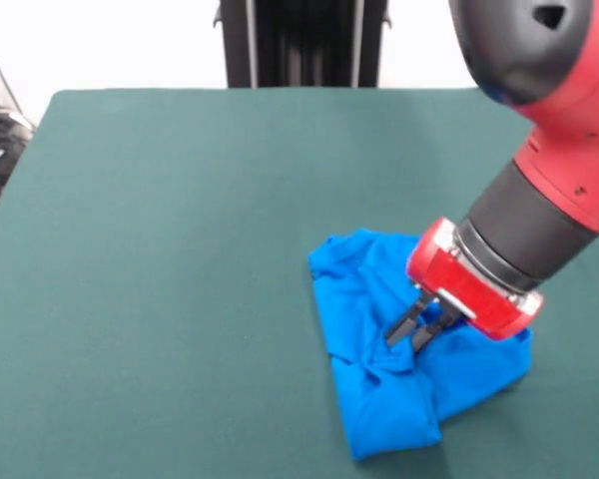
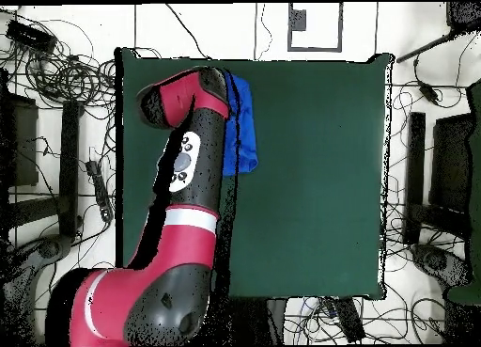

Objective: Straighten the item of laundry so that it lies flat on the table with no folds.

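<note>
The claw (image 1: 417, 334) pinches a raised fold of the crumpled blue shirt (image 1: 379, 399) on the green bench (image 1: 160, 249). If it grips several layers, pulling will likely drag the whole bundle rather than open it.

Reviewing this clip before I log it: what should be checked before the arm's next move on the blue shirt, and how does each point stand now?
1. Shirt flat, no folds: not ok, bunched with creases.
2. Gripper at the cloth: ok, its tips are down at the crumpled middle.
3. Cloth actually pinched: cannot tell; fingers look close together, contact unclear.
4. Room to spread: ok in part, bare table on one side, but the shirt lies near an edge.
5. Shirt in overhead view: not ok, the arm covers most of it.
6. Printed front facing up: cannot tell; no print shows.
</note>
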You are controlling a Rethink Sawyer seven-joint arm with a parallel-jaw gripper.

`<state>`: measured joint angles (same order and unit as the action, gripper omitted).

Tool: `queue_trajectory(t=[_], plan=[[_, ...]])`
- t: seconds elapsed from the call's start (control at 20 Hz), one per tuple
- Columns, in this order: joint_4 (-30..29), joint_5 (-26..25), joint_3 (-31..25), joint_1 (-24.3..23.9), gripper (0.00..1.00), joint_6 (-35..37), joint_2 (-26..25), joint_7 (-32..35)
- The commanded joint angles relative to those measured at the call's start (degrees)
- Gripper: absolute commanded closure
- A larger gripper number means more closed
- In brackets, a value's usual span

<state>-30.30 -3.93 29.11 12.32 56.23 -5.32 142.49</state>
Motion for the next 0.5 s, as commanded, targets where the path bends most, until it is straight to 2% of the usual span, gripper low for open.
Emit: queue_trajectory(t=[0.05,0.25,0.3,0.5], plan=[[7.03,4.70,0.67,2.59,1.00,8.37,-5.37,23.61],[6.26,5.44,-0.86,2.47,1.00,7.53,-4.21,21.76],[5.02,5.45,-1.48,2.55,0.00,5.77,-3.56,22.59],[-0.11,6.80,-4.68,2.13,0.00,1.56,-0.45,20.30]])
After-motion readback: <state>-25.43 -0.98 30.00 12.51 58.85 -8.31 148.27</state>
